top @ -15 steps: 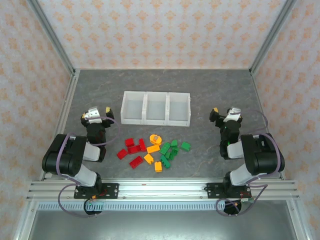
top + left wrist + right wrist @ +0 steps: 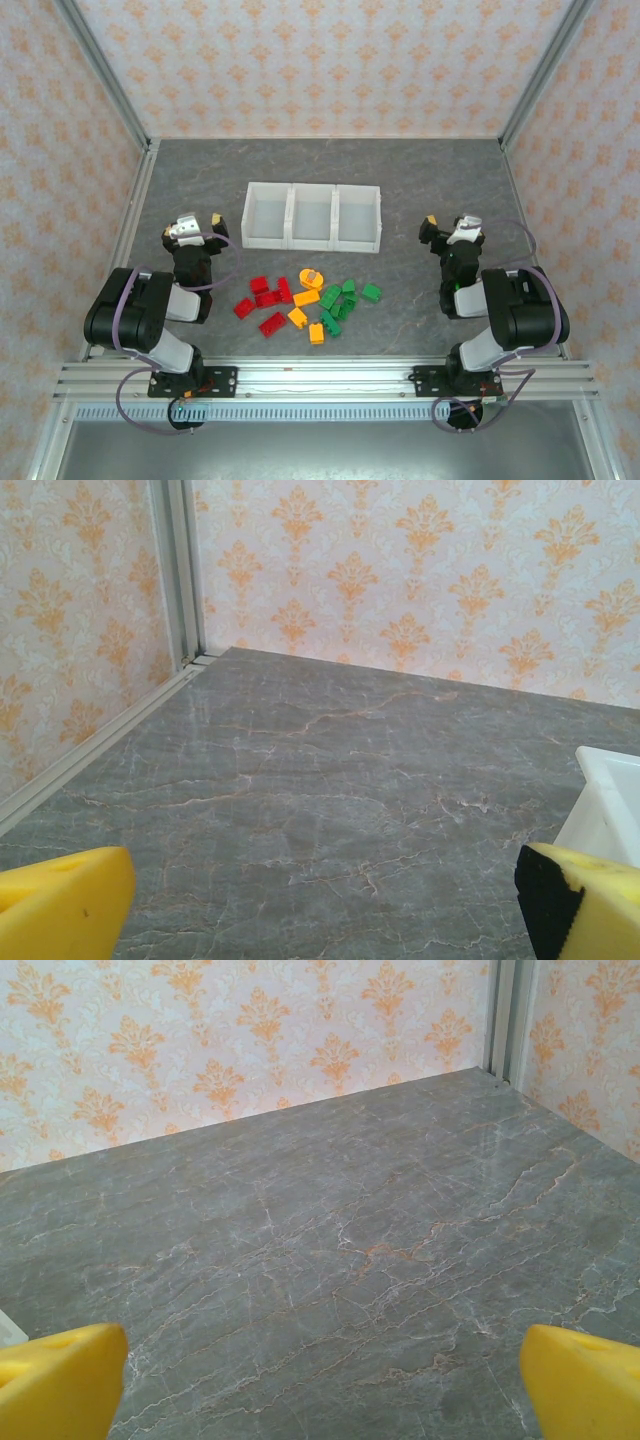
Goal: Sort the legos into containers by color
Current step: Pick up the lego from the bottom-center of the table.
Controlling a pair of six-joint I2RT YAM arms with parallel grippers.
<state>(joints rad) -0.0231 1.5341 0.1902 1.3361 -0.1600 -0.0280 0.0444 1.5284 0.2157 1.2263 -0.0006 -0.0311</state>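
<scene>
Table top [image 2: 430,180]: grey marble-look surface, smooth, faint sheen.
Walls [image 2: 320,60]: matt printed paper.
Containers [image 2: 310,243]: white translucent plastic, smooth.
Legos [image 2: 307,297]: glossy moulded plastic.
Front rail [image 2: 320,378]: ribbed bare metal, dull shine.
Corner posts [image 2: 105,70]: brushed metal, satin.
Finger pads [image 2: 60,905]: yellow, matt, foam-like.

Cream wallpaper [image 2: 330,60] with orange damask motifs encloses a grey marble-patterned tabletop [image 2: 320,165] at nine, twelve and three o'clock; aluminium posts [image 2: 105,70] mark both far corners, a rail [image 2: 320,372] at six.

Lab robot test cell: aluminium frame posts [image 2: 102,70], wallpaper-print panel walls [image 2: 320,60], marble-look tabletop [image 2: 320,165], slotted mounting rail [image 2: 320,375].
</scene>
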